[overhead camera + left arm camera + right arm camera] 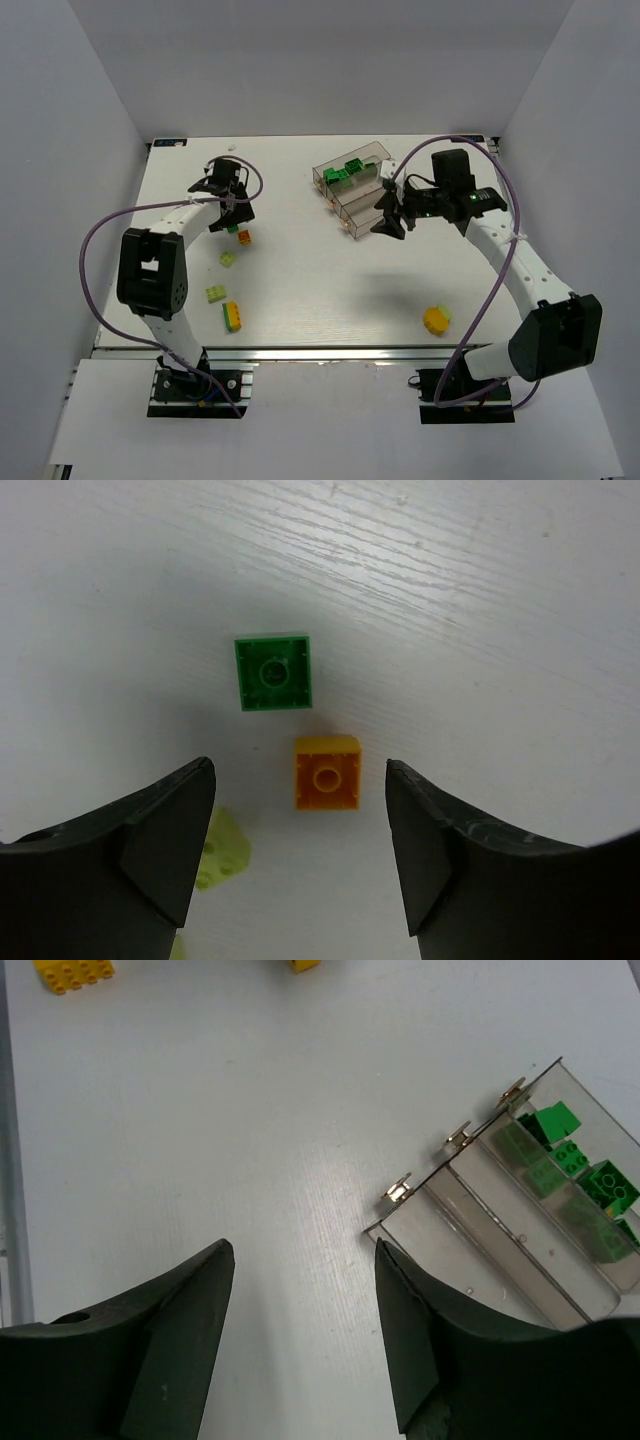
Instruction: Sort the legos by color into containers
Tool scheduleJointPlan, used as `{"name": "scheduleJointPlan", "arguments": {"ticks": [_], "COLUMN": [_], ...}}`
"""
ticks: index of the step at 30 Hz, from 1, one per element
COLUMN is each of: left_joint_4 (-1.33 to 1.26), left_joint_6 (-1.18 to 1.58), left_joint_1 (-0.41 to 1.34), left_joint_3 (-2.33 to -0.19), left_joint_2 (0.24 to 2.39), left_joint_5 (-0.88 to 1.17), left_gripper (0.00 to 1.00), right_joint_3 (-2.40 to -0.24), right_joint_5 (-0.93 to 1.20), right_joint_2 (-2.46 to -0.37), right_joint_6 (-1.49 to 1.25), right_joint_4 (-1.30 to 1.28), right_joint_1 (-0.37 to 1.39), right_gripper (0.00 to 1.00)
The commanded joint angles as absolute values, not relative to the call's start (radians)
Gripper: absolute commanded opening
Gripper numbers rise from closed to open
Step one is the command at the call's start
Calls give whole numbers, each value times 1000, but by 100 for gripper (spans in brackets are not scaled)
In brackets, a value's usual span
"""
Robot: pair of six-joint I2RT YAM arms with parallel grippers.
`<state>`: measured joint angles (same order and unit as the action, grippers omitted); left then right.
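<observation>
Right now the left pincer (300, 850) is open w/ nothing in it, pointing down at the table (480, 600) on the far-left side. An orange brick (327, 772) lies flat on the table in the gap betw. the fingers, clear of both. A dark green brick (273, 672) sits just beyond it, close but not touching. A pale yellow-green brick (222, 848) peeks out beside one finger. Nearer the left arm's base lie another pale brick (216, 294) and a small stack (233, 316) of yellow, green & orange.

The right pincer (305, 1330) is also open & empty, hovering over the table at the end of the tray (470, 1230), w/ one finger by the corner of the nearest trough. The tray, 3 troughs joined, sits far-centre at an angle. Several green bricks (575, 1165) lie in its farthest trough. A yellow brick (436, 319) lies near-right with a pale yellow-green one against it, well apart from the tray.
</observation>
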<state>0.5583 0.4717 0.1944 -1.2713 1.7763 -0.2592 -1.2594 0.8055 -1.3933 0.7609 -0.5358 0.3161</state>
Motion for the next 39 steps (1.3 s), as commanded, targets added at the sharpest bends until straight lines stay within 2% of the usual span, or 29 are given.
{"name": "scheduleJointPlan", "arguments": {"ticks": [1, 18, 29, 30, 33, 39], "left_joint_4": [548, 463, 454, 446, 401, 269], "left_joint_6": [416, 390, 399, 399, 406, 448], "left_joint_1": [150, 133, 132, 132, 130, 138], "left_joint_3": [-1307, -1341, -1328, -1322, -1286, -1174], "left_joint_2": [1790, 1943, 1956, 1945, 1910, 1757], "left_joint_5": [-270, -190, -206, -206, -190, -51], "left_gripper": [78, 71, 49, 43, 34, 22], "right_joint_3": [-1217, -1229, -1189, -1187, -1183, -1154], "right_joint_5": [808, 841, 822, 824, 819, 802], "right_joint_2": [-1338, -1362, -1336, -1338, -1336, -1324], "right_joint_6": [790, 733, 742, 745, 744, 718], "right_joint_4": [-558, -560, -554, -552, -551, -517], "right_joint_1": [314, 314, 313, 313, 313, 313], "right_gripper": [64, 64, 64, 64, 64, 62]}}
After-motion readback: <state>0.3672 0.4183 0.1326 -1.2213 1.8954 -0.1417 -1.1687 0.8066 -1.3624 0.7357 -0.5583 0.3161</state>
